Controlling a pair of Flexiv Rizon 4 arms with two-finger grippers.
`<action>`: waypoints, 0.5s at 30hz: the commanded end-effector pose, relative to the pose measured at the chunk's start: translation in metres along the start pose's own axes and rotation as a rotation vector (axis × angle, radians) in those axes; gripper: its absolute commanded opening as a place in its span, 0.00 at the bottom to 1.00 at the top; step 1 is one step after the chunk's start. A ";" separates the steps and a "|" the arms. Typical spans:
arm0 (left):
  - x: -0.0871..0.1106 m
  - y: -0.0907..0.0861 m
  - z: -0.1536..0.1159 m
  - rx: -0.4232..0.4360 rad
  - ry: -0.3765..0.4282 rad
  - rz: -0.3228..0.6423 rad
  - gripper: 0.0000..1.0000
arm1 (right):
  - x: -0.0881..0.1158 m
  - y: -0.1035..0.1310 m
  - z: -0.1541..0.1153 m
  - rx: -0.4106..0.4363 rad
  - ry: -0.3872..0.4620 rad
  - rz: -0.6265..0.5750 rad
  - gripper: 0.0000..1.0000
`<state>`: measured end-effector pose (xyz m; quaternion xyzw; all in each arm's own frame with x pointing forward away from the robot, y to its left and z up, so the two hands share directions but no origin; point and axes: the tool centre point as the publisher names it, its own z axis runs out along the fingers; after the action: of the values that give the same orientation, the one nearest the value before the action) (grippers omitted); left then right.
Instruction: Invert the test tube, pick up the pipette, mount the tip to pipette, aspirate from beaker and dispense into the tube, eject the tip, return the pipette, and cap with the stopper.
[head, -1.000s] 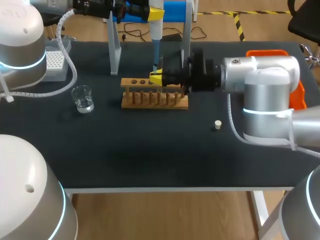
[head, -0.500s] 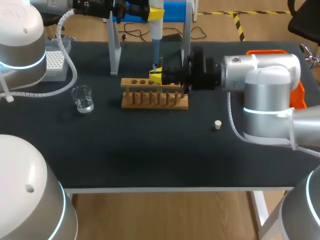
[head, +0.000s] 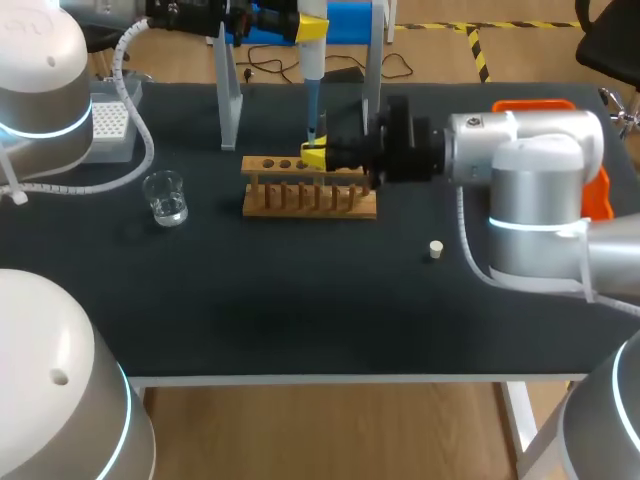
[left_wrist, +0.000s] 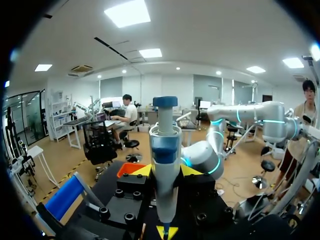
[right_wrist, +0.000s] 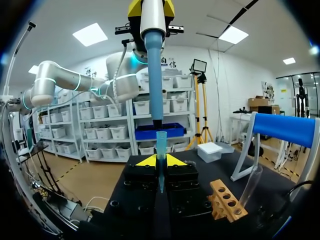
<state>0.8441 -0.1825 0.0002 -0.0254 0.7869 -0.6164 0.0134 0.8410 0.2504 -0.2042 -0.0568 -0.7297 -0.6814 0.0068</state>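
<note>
My left gripper (head: 308, 25) (left_wrist: 166, 170) is shut on the white and blue pipette (head: 312, 85) (left_wrist: 165, 155), which hangs upright over the rack. Just under the pipette's nozzle my right gripper (head: 314, 156) (right_wrist: 160, 160) is shut on a clear bluish pipette tip (right_wrist: 161, 150), held upright with a small gap to the nozzle. The wooden rack (head: 310, 192) (right_wrist: 225, 201) stands below, and the glass test tube (right_wrist: 250, 186) leans there. The beaker (head: 165, 197) with water is left of the rack. A small white stopper (head: 435, 249) lies on the mat to the right.
The white tip box (head: 108, 127) (right_wrist: 210, 150) sits at the back left. A grey pipette stand with a blue top (head: 230, 95) (right_wrist: 285, 131) rises behind the rack. An orange bin (head: 592, 190) is behind my right arm.
</note>
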 end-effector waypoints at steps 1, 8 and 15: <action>0.000 0.000 -0.001 0.000 0.002 0.001 0.00 | 0.001 -0.001 -0.002 0.000 -0.001 0.001 0.00; 0.000 0.000 -0.001 0.000 0.002 0.001 0.00 | 0.000 0.000 -0.004 -0.004 -0.005 -0.002 0.00; 0.000 0.000 -0.001 0.000 0.002 0.001 0.00 | 0.001 0.006 -0.003 -0.007 0.002 -0.013 0.00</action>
<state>0.8442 -0.1825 0.0005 -0.0253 0.7867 -0.6166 0.0135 0.8403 0.2485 -0.2004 -0.0524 -0.7272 -0.6845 0.0016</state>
